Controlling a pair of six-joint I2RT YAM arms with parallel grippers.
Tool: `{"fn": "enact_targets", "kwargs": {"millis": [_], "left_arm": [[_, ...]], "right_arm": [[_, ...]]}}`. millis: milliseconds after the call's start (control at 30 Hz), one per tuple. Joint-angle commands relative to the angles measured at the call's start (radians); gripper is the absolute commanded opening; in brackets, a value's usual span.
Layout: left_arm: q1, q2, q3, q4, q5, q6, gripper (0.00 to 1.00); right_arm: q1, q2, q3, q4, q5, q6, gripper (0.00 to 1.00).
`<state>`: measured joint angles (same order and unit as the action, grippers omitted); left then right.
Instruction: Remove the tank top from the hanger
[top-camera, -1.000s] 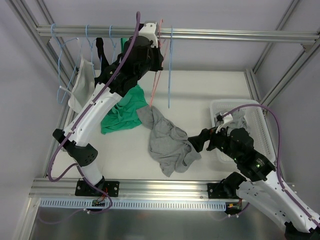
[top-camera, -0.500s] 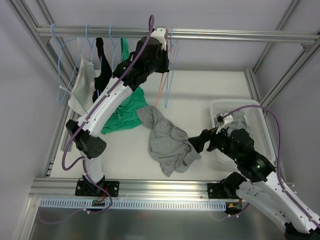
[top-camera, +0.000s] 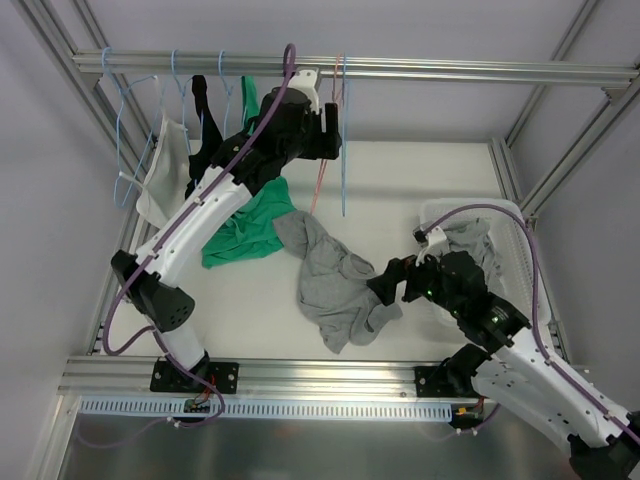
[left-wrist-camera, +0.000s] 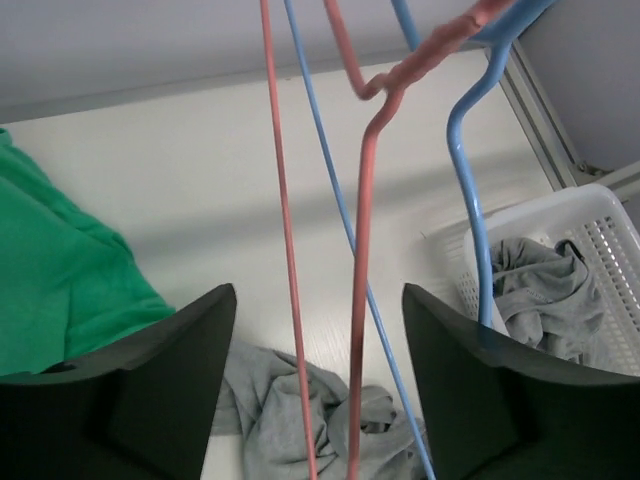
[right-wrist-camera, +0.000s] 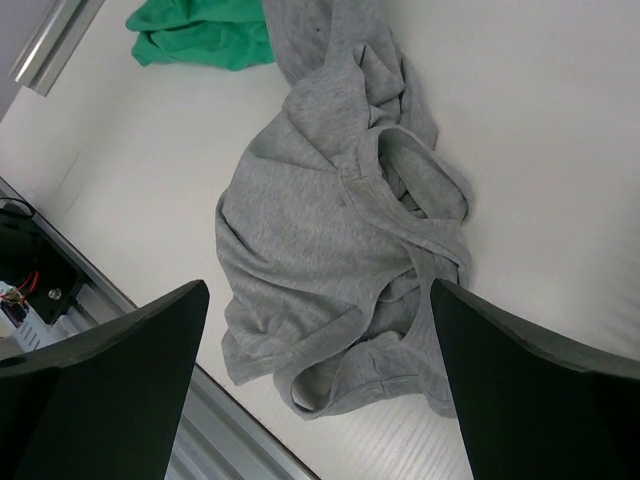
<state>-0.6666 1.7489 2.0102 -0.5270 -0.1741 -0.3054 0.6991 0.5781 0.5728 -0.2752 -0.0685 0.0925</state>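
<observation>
Near the front edge of the counter (top-camera: 420, 190), the jaws of the right arm (top-camera: 470, 300) hang spread wide and empty just above the gray tank top (top-camera: 335, 285). The top lies crumpled on the white surface, clear of every hanger, its straps and armholes twisted uppermost. It looks like thin jersey: light, limp and sure to sag and bunch when lifted. A raised strap loop or a hemmed armhole looks like the firmest place to pinch. Just beyond it sprawls a green garment (top-camera: 245, 225), and to the right a white basket (top-camera: 470, 204) holds more gray cloth. Farther back, the jaws of the left arm (top-camera: 200, 215) stand parted up by the rail (top-camera: 450, 68). A bare pink hanger (left-wrist-camera: 362, 230) runs between them and a bare blue hanger (left-wrist-camera: 467, 200) hangs alongside, and they grip neither. A black garment (top-camera: 205, 130) and a pale one (top-camera: 165, 165) hang at the rail's far left. No brand, label or lettering can be read anywhere.
</observation>
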Motion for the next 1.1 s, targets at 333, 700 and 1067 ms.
{"fn": "enact_targets", "kwargs": {"millis": [333, 700, 1067], "left_arm": [[-0.007, -0.589, -0.445, 0.002, -0.255, -0.072, 0.99], [-0.007, -0.934, -0.841, -0.068, -0.251, -0.11, 0.99], [-0.008, -1.068, -0.933, -0.258, -0.224, 0.011, 0.99]], "right_arm": [[0.014, 0.607, 0.139, 0.263, -0.002, -0.014, 1.0], [0.151, 1.12, 0.386, 0.193, 0.209, -0.068, 1.0], [0.22, 1.137, 0.317, 0.133, 0.299, -0.016, 0.0]]}}
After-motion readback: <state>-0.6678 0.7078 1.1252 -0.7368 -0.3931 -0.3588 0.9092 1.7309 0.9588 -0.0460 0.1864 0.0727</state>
